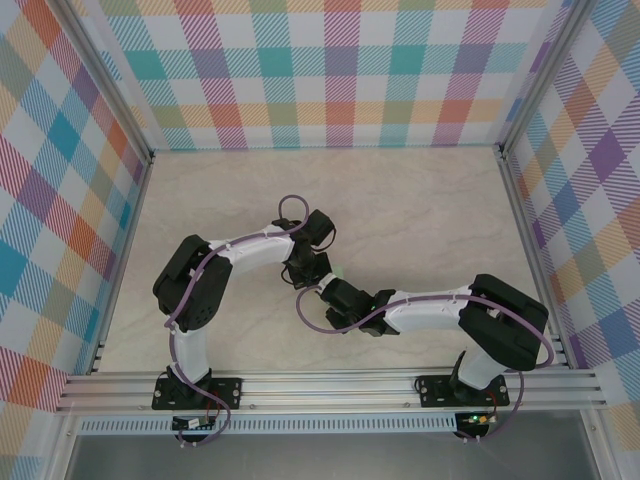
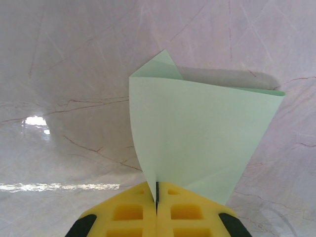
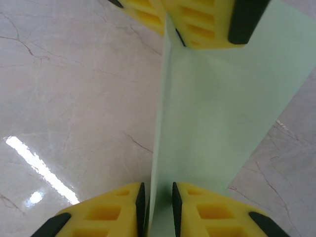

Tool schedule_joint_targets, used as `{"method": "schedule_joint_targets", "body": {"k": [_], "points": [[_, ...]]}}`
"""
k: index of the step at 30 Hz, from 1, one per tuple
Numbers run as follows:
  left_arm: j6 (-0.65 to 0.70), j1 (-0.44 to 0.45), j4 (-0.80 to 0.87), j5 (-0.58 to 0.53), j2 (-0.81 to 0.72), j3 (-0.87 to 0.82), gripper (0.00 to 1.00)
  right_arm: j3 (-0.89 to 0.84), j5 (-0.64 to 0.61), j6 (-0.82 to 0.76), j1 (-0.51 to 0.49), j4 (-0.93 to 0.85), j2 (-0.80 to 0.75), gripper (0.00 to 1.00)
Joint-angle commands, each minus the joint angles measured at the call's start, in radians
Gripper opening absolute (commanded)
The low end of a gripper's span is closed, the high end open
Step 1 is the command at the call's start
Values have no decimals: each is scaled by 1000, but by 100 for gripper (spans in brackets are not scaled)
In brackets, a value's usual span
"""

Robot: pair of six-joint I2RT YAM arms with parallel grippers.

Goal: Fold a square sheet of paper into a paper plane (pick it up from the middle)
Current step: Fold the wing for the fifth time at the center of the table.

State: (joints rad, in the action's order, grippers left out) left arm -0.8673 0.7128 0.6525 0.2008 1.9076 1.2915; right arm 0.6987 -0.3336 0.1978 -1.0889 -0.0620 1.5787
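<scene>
From above, your right claw [image 1: 322, 289] sits just beside the left claw [image 1: 303, 272], with the square sheet of paper [image 1: 338, 272] peeking out between them.

Left wrist: the left claw is clamped on the sheet, above the desk [image 2: 59, 74].

Right wrist: the right claw straddles the sheet, but it isn't pinching. Once it pinches, pulling away from the left claw could tear the paper.

The top camera looks down from high up at the near side onto the whole tabletop [image 1: 430, 200]; the wrist cameras sit very near, one behind the left pincer [image 2: 156, 195], one behind the right pincer [image 3: 157, 195]; looking down, both see the green sheet of paper [image 2: 197, 133].
</scene>
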Motion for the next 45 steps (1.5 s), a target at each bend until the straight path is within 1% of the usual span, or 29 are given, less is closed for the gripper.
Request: {"method": "schedule_joint_targets", "body": {"k": [1,4,5,6,9,11,12,15,17,20,22,25,26,27,29,30,31,33,34,36,38,39,42,45], "points": [[4,4,33,5,-5,22,1,4,-14,24,-9,-4,-9,21],[5,5,35,1,-6,23,2,-1,-12,59,-8,0,-17,22],[4,5,36,0,-5,23,2,-3,-6,68,-9,2,-20,20],[3,5,36,-1,-5,22,2,-4,7,76,-8,7,-23,19],[3,4,39,-2,-4,21,2,-5,16,108,-6,12,-22,20],[3,5,39,-4,-6,20,2,-6,13,131,-6,11,-20,22],[4,4,42,-4,-6,19,2,-6,16,143,-6,13,-19,25],[6,4,42,-3,-3,18,2,-1,34,160,-6,15,-18,25],[6,5,41,-3,-3,19,2,-6,46,168,-5,22,-25,27],[5,4,44,-4,-6,19,2,-8,49,172,-5,23,-35,25],[6,4,45,-5,-6,19,2,-10,48,173,-5,25,-37,21],[7,5,47,-6,-8,20,2,-14,58,177,-5,30,-40,19],[6,4,49,-7,-9,19,2,-17,63,178,-5,33,-37,18],[6,5,49,-10,-11,19,3,-22,68,183,-6,37,-37,14],[7,5,46,-13,-21,17,9,-38,85,199,0,58,-41,10],[6,5,48,-21,-30,17,10,-49,98,211,6,69,-46,9],[2,5,51,-36,-43,16,14,-60,113,220,14,82,-52,7],[-4,4,49,-74,-85,9,34,-98,175,241,41,137,-75,5],[-5,2,44,-89,-105,6,40,-115,207,250,54,163,-86,4],[-10,2,43,-135,-152,-2,44,-153,279,275,84,225,-109,3],[-18,4,9,-161,-199,-31,53,-188,351,304,119,288,-125,3],[-26,3,-11,-173,-222,-52,55,-207,393,319,138,321,-129,2],[-43,2,-75,-183,-278,-118,55,-245,510,367,196,404,-128,2],[-45,7,-140,-174,-318,-180,53,-270,611,419,249,477,-109,2]]}}
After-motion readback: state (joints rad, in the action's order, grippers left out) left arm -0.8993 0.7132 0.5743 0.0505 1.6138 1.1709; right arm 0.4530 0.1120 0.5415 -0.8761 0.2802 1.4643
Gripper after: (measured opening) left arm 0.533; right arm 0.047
